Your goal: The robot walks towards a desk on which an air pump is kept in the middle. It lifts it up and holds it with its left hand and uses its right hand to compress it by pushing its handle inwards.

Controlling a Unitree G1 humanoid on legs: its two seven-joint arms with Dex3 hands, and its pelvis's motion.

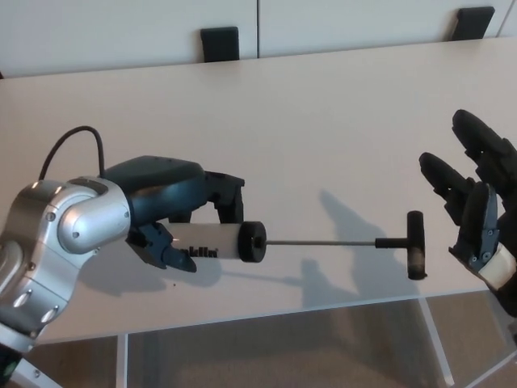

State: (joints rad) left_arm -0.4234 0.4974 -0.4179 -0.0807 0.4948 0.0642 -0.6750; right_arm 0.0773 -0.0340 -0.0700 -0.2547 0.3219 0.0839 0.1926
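The air pump (230, 242) is a white cylinder with a black end cap, held level above the desk (323, 121). Its thin metal rod (319, 242) is drawn out to the right and ends in a black T-handle (415, 244). My left hand (190, 218) is shut on the white cylinder, fingers wrapped over its top and thumb under it. My right hand (477, 202) hangs open just right of the T-handle, fingers spread, a small gap between it and the handle.
The pale desk fills most of the view, its front edge (323, 305) just below the pump. Two black brackets show at the far edge. Floor and a white desk leg (432, 339) lie below.
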